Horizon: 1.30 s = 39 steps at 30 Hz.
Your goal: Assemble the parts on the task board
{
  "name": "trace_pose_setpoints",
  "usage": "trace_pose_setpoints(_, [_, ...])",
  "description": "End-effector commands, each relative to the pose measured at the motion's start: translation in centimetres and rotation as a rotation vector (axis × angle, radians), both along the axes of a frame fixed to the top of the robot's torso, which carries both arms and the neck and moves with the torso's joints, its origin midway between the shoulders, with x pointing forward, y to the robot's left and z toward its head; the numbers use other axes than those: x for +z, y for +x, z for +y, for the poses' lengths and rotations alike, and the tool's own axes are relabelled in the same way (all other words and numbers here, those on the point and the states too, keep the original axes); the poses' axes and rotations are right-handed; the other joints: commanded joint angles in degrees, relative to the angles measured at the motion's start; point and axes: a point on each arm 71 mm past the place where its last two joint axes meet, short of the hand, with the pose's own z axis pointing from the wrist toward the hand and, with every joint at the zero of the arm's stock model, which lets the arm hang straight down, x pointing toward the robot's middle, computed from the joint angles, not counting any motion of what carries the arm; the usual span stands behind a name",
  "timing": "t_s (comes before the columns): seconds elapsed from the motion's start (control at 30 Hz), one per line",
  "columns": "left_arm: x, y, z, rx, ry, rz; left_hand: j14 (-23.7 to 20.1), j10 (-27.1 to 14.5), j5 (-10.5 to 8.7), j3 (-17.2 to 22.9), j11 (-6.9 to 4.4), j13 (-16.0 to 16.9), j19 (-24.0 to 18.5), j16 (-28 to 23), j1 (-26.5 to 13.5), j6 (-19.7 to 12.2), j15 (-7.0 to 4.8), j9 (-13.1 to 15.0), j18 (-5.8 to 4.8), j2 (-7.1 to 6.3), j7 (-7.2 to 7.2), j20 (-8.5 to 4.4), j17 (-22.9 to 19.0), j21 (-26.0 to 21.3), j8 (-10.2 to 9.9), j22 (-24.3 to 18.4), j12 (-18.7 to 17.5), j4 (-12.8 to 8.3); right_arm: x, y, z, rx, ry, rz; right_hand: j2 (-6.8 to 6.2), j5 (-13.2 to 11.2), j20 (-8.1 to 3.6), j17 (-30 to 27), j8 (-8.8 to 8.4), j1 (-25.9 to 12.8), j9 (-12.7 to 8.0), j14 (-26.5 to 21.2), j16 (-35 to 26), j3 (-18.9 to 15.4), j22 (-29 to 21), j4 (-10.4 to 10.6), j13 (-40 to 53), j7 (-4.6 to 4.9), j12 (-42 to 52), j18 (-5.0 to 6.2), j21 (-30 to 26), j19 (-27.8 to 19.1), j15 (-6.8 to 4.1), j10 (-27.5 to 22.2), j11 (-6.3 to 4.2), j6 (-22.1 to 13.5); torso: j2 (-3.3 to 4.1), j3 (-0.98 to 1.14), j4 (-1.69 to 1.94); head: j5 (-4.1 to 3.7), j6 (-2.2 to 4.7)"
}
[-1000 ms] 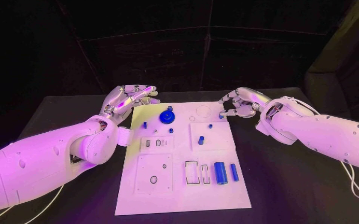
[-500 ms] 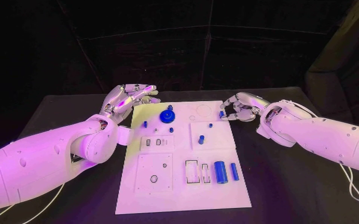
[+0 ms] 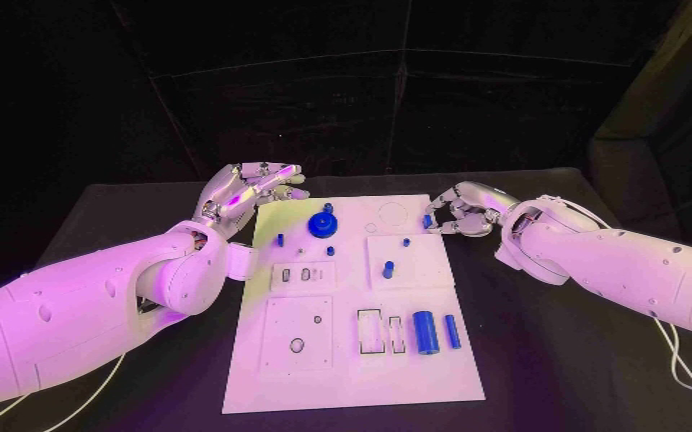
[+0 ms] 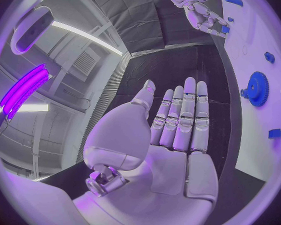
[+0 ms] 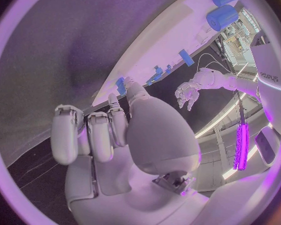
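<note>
Head view: task board (image 3: 353,372) lies mid-table, long axis running away from the robot. Left hand (image 3: 248,190) sits just off the board's far-left corner, fingers straight and slightly apart, holding nothing. Right hand (image 3: 462,208) is at the board's far-right corner, fingers curled in on a small blue part (image 3: 430,220) right at the board's edge — looks pinched. Blue gear (image 3: 323,224) stands on the board near its far end, left of centre. Large blue cylinder (image 3: 426,332) and a slimmer blue rod (image 3: 451,331) lie side by side in the board's near-right area.

Left wrist view: left hand (image 4: 172,135) flat, palm open, fingers extended side by side, empty. Board edge (image 4: 253,130) beside it, gear (image 4: 258,88) on it.

Right wrist view: right hand (image 5: 115,135) with fingers bent inward, thumb tip against the blue part (image 5: 120,85) at the board's edge (image 5: 172,35) — the grip itself is partly hidden.
</note>
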Motion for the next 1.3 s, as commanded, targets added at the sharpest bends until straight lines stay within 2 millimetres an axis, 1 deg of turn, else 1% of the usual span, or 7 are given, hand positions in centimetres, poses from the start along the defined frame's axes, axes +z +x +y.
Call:
trace_pose_setpoints(0.03, [0.09,-0.03,-0.15,-0.015,-0.007,-0.006,0.4,0.3,0.28,0.0,0.22,-0.1,0.5,-0.4,0.0,0.4,0.05,-0.1,0.31,0.69,-0.08,0.0,0.1,0.2,-0.3,-0.1,-0.2,-0.4,-0.06,0.04,0.29,0.016,-0.004,0.007,0.69,0.3,-0.27,9.4,0.42,0.2,0.1,4.9,0.0,0.1,0.1,-0.3,5.2,-0.01,-0.1,-0.45,-0.1,0.0,-0.23,0.1,-0.12,0.7,0.01,0.0,0.01,-0.09,-0.06])
trace_pose_setpoints(0.4, [0.07,-0.03,-0.12,-0.013,-0.006,-0.004,0.4,0.4,0.28,0.1,0.21,-0.1,0.5,-0.4,0.2,0.4,0.05,-0.1,0.31,0.75,-0.09,0.0,0.1,0.2,-0.4,-0.1,-0.4,-0.5,-0.13,0.16,0.96,0.027,0.002,0.007,1.32,-0.3,-0.32,9.5,0.84,0.4,0.2,4.9,0.0,0.4,0.2,-0.6,5.5,-0.13,0.1,-0.48,0.0,0.0,-0.3,0.3,-0.23,1.7,0.01,-0.07,0.06,-0.19,0.08])
trace_pose_setpoints(0.53, [0.07,-0.02,-0.1,-0.012,-0.005,-0.004,0.4,0.4,0.28,0.1,0.21,-0.1,0.5,-0.4,0.2,0.4,0.05,-0.1,0.31,0.76,-0.09,0.0,0.1,0.2,-0.4,-0.1,-0.4,-0.5,-0.14,0.19,1.1,0.028,0.003,0.005,1.44,-0.4,-0.34,9.6,0.86,0.5,0.2,4.9,0.1,0.4,0.3,-0.7,5.5,-0.15,0.1,-0.49,0.0,0.1,-0.32,0.3,-0.24,1.8,-0.02,-0.01,0.02,-0.14,0.09])
trace_pose_setpoints(0.63, [0.07,-0.02,-0.09,-0.011,-0.005,-0.004,0.4,0.4,0.28,0.1,0.21,-0.1,0.5,-0.4,0.2,0.4,0.05,-0.1,0.31,0.76,-0.09,0.0,0.1,0.2,-0.4,-0.1,-0.4,-0.5,-0.15,0.21,1.11,0.026,0.003,0.005,1.95,-0.8,-0.4,9.7,1.17,0.8,0.3,5.0,0.1,0.8,0.3,-1.0,5.6,-0.25,0.3,-0.5,0.1,0.1,-0.39,0.4,-0.34,2.6,0.0,0.01,0.0,-0.12,0.03])
trace_pose_setpoints(0.77, [0.07,-0.02,-0.08,-0.011,-0.005,-0.004,0.4,0.4,0.28,0.1,0.22,-0.1,0.5,-0.5,0.1,0.4,0.05,-0.1,0.31,0.79,-0.08,0.0,0.1,0.1,-0.5,-0.1,-0.4,-0.5,-0.17,0.23,1.0,0.018,0.001,0.006,3.14,-2.8,-0.67,9.8,2.34,1.2,0.6,5.0,0.1,2.0,0.5,-1.4,5.8,-0.88,0.4,-0.52,0.1,0.2,-0.76,0.5,-0.86,5.2,-0.01,0.0,0.0,-0.12,-0.02])
trace_pose_setpoints(0.9, [0.07,-0.01,-0.05,-0.01,-0.004,-0.004,0.4,0.4,0.28,0.1,0.22,-0.1,0.5,-0.5,0.1,0.4,0.05,-0.1,0.31,0.79,-0.08,0.0,0.1,0.1,-0.5,-0.1,-0.4,-0.5,-0.16,0.23,0.86,0.01,-0.001,0.006,3.58,-3.1,-1.0,9.9,3.08,1.4,0.8,5.0,0.2,2.7,0.5,-1.7,5.9,-1.5,0.5,-0.52,0.2,0.2,-1.17,0.6,-1.38,6.8,-0.03,0.02,0.01,-0.18,-0.04])
trace_pose_setpoints(1.3, [0.06,0.0,0.01,-0.008,-0.003,-0.004,0.4,0.4,0.28,0.1,0.22,-0.1,0.5,-0.5,0.1,0.4,0.05,-0.1,0.31,0.79,-0.08,0.0,0.1,0.1,-0.5,-0.1,-0.4,-0.5,0.0,0.19,0.75,-0.004,0.001,-0.014,3.76,-3.2,-1.45,10.1,3.57,1.5,0.8,5.1,0.3,3.5,0.7,-2.1,6.0,-2.04,0.5,-0.56,0.2,0.3,-1.63,0.7,-1.88,8.0,-0.02,0.02,0.02,-0.17,-0.09])
